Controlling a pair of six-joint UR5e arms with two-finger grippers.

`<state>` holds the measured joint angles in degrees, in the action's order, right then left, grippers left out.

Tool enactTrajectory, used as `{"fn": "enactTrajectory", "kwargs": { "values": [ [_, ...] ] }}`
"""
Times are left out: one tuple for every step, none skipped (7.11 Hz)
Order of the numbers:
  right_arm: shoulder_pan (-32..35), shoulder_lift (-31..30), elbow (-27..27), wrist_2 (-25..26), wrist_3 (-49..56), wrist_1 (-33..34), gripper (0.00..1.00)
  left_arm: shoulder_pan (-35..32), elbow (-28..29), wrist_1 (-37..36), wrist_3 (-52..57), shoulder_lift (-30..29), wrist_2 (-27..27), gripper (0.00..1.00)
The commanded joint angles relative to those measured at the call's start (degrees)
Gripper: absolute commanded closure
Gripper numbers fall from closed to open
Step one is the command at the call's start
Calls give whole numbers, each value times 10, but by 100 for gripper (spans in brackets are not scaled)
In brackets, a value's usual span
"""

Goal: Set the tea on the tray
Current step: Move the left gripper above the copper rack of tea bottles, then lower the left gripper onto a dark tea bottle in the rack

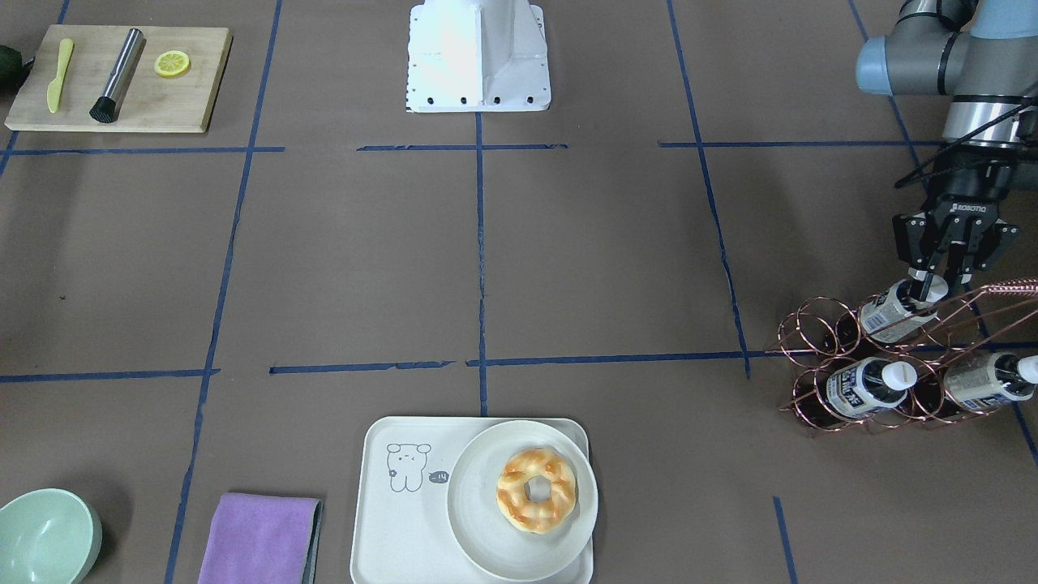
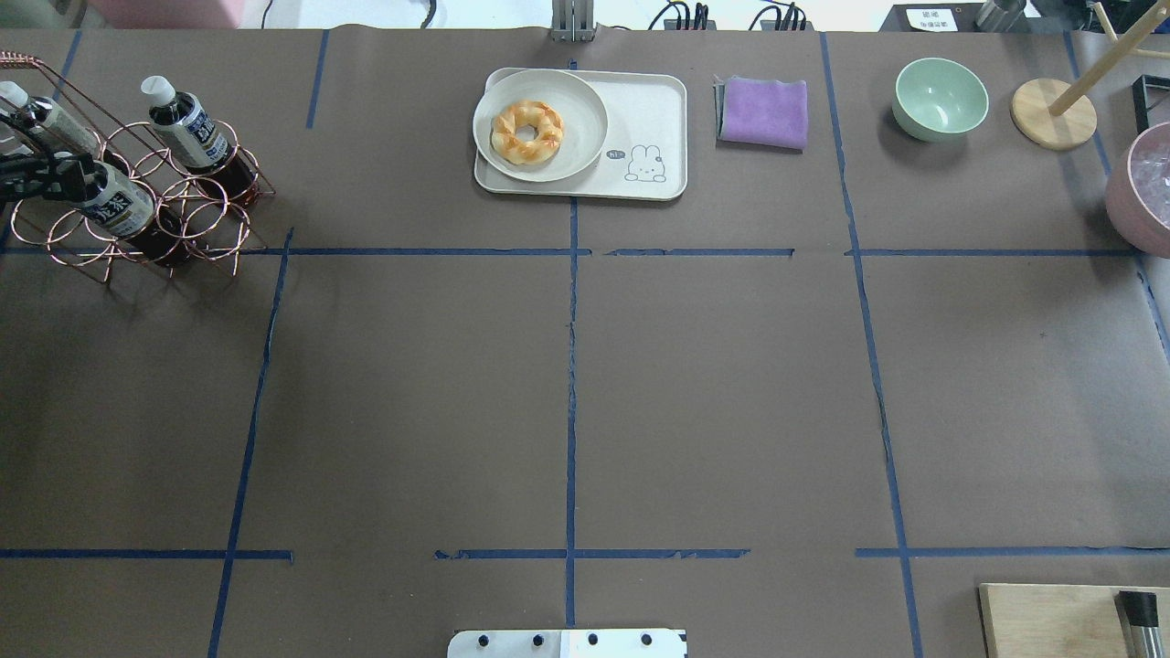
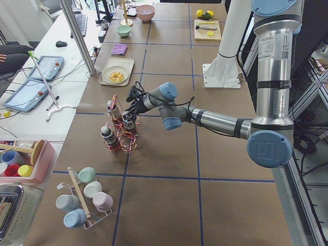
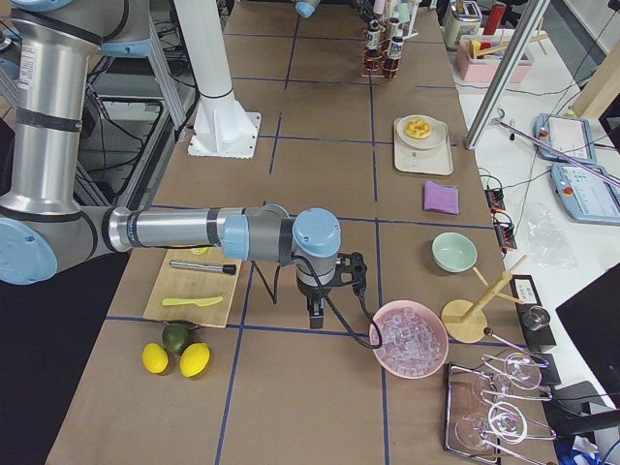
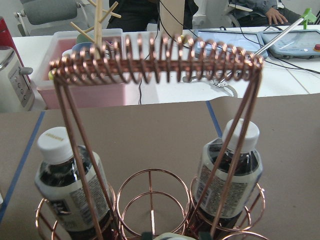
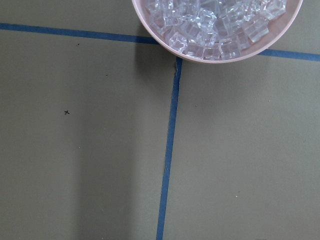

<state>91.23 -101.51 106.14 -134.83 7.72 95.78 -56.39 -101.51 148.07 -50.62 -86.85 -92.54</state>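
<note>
At table (image 1: 568, 268) end, left hand (image 1: 931, 285) tight on tea (image 1: 890, 313)

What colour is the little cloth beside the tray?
The cloth is purple, clearest in the overhead exterior view.

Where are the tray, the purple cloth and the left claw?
tray (image 1: 397, 535): exterior front-facing view, on its bare floor.
purple cloth (image 1: 259, 539): exterior front-facing view, on its middle.
left claw (image 1: 938, 280): exterior front-facing view, between its fingertips.

Tea bottles (image 1: 868, 385): three, in one copper wire rack (image 5: 155, 62). Tray (image 1: 389, 527): one. Plate (image 1: 478, 531): one. Doughnut (image 1: 536, 489): one. Purple cloth (image 1: 259, 539): one. Green bowl (image 1: 45, 539): one. Cutting board (image 1: 178, 105): one.
</note>
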Motion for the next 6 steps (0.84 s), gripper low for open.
{"fn": "enactTrajectory", "kwargs": {
  "values": [
    [0,0,0,0,-1,0,0,-25,-3,-1,9,-9,-20,100],
    [0,0,0,0,-1,0,0,-47,-3,-2,21,-16,-30,100],
    [0,0,0,0,-2,0,0,-50,-2,-3,23,-16,-27,100],
    [0,0,0,0,-1,0,0,-50,-2,-4,24,-17,-25,100],
    [0,0,0,0,-1,0,0,-51,-1,-4,25,-16,-25,100],
    [0,0,0,0,-1,0,0,-53,3,-4,53,-16,-25,100]
  ]
}}
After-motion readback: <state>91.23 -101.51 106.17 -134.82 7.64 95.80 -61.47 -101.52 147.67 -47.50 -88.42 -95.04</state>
